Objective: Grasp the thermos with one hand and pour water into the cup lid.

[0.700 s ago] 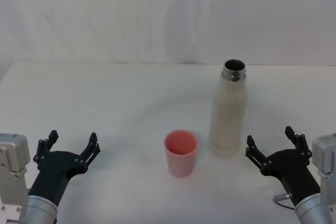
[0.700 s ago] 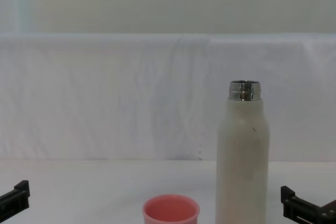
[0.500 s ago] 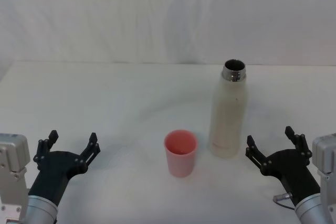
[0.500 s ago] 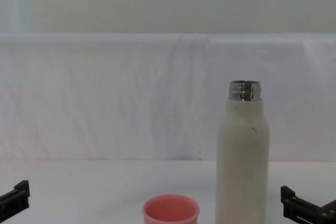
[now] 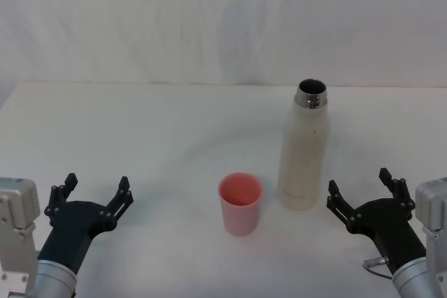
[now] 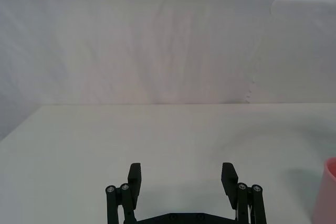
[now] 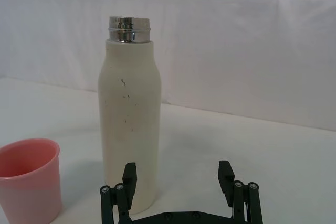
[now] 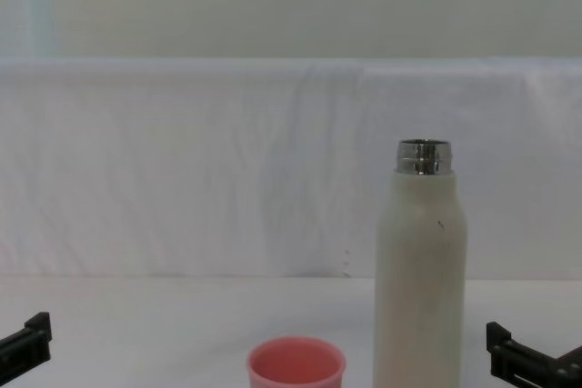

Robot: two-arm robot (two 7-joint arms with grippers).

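The thermos (image 5: 304, 151) (image 7: 129, 129) (image 8: 420, 270) is a tall cream-white bottle with an open steel neck, standing upright right of the table's middle. The salmon-pink cup lid (image 5: 240, 203) (image 7: 27, 177) (image 8: 296, 365) (image 6: 329, 190) stands upright just to its left and a little nearer to me. My right gripper (image 5: 363, 192) (image 7: 178, 177) is open near the front right, a short way right of the thermos base, holding nothing. My left gripper (image 5: 95, 191) (image 6: 182, 177) is open at the front left, well apart from the cup lid.
The white table (image 5: 154, 137) runs back to a white cloth backdrop (image 5: 209, 26). Bare surface lies between the left gripper and the cup lid and behind both objects.
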